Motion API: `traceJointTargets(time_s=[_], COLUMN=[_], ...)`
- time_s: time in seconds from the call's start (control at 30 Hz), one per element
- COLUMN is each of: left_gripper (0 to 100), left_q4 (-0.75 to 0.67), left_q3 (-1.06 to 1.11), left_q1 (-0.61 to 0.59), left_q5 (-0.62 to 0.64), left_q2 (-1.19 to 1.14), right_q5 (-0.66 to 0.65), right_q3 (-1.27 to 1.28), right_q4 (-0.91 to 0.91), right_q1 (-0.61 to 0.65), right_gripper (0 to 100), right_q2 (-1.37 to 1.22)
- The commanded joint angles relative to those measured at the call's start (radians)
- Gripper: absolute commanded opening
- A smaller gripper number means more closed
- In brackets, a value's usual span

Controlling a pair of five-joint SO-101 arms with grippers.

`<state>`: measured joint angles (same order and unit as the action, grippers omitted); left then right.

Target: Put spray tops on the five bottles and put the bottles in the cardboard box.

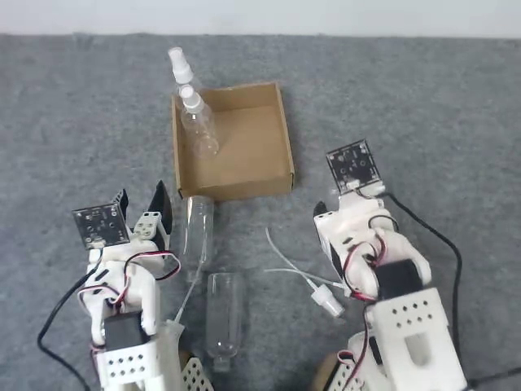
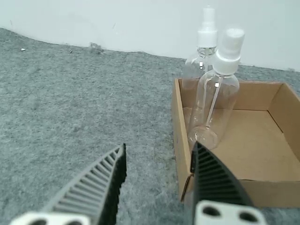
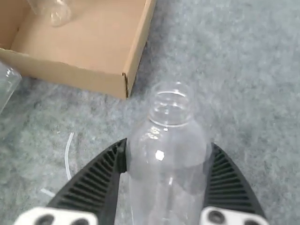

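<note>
Two pincers: the right pincer (image 3: pixel 168 145) pinches a clear, capless bottle (image 3: pixel 171 110) poking past its tips; the left pincer (image 2: pixel 159 147), spread, has the box (image 2: pixel 274 193) just ahead.

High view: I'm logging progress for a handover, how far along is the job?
Done: one capped bottle stands in the cardboard box, a second capped bottle at its far corner. In hand: the right gripper grips an uncapped bottle. To do: two bare bottles lie on the mat near a loose spray top; the left gripper is open.
</note>
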<state>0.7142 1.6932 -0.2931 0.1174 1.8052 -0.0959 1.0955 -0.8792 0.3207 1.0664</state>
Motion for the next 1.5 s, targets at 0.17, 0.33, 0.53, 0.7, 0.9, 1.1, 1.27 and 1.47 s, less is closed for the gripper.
traceJointTargets(time_s=[0.17, 0.33, 0.53, 0.7, 0.9, 1.1, 1.27, 1.47], left_gripper=[21, 21, 21, 21, 21, 21, 21, 21], left_q4=[-0.032, -0.032, -0.032, -0.031, -0.031, -0.031, 0.002, 0.071], left_q3=[-0.018, -0.018, -0.018, -0.015, -0.018, -0.021, -0.084, -0.171], left_q1=[0.005, 0.006, 0.006, 0.006, 0.006, 0.034, 0.104, 0.206], left_q5=[-0.008, -0.008, -0.006, -0.006, -0.006, -0.005, -0.005, -0.008], left_q2=[0.023, 0.023, 0.023, 0.023, 0.023, 0.023, 0.021, 0.020], right_q5=[0.009, 0.011, 0.012, 0.104, 0.117, 0.118, 0.118, 0.118], right_q3=[0.078, 0.163, 0.245, 0.308, 0.376, 0.456, 0.508, 0.514], right_q4=[0.120, 0.257, 0.364, 0.415, 0.420, 0.421, 0.414, 0.420], right_q1=[-0.039, -0.107, -0.165, -0.213, -0.236, -0.229, -0.229, -0.229], right_gripper=[18.0, 18.0, 18.0, 18.0, 18.0, 18.0, 18.0, 18.0], right_q2=[0.156, 0.209, 0.269, 0.354, 0.483, 0.627, 0.748, 0.746])
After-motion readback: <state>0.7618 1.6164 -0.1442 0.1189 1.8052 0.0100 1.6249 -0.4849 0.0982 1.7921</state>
